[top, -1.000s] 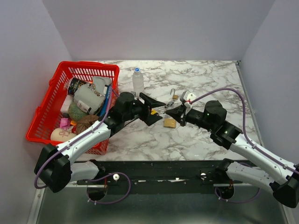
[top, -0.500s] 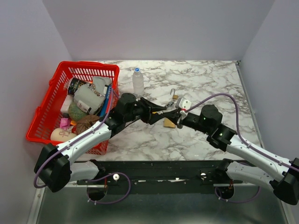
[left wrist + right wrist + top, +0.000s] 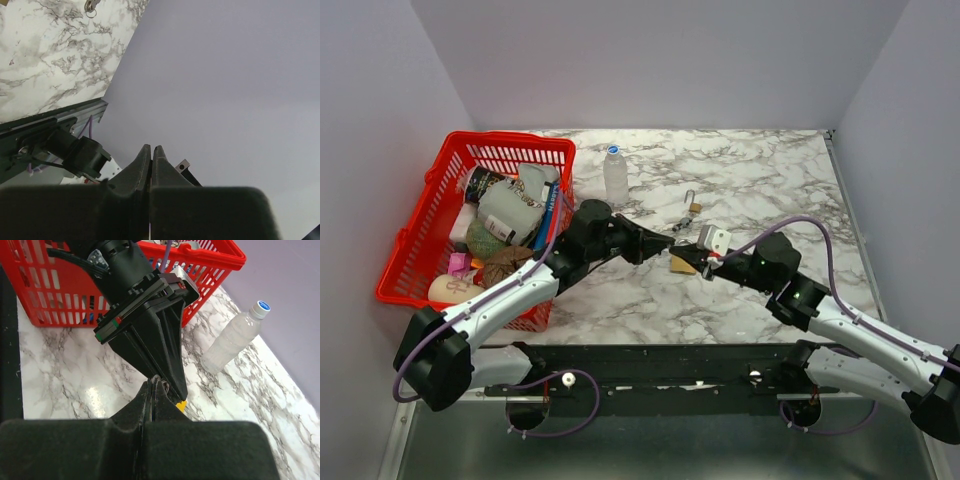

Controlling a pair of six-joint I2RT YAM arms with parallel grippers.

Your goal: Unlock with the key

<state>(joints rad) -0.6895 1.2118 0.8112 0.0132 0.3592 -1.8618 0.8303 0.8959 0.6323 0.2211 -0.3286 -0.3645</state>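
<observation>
Nearest me, past the rail [image 3: 660,365], both arms reach in toward mid-table and meet almost tip to tip. The right gripper [image 3: 151,386] has its jaws together, and a thin key ring [image 3: 158,380] pokes out of the tips, so I judge it pinched there. The left gripper [image 3: 151,151] also has its jaws pressed together, its tips touching or just beside that ring. I cannot tell whether it has caught anything. A yellow tag [image 3: 181,404] shows just under its tip; the key blade itself I cannot make out.

My worry is this crowding. With two closed tips on one thin wire, a small pull either way could slip the ring free and drop it, or knock the fingers together.

A brass block [image 3: 682,264] lies on the table [image 3: 770,170] right under the meeting point. The padlock [image 3: 693,206] lies farther out, apart from both grippers and unheld, so I expect it to skid if pushed.

Farther still, the bottle [image 3: 615,175] stands just beyond the left wrist and the basket [image 3: 510,155] hugs that arm's left side. Open marble lies to the right and far side, up to the walls.
</observation>
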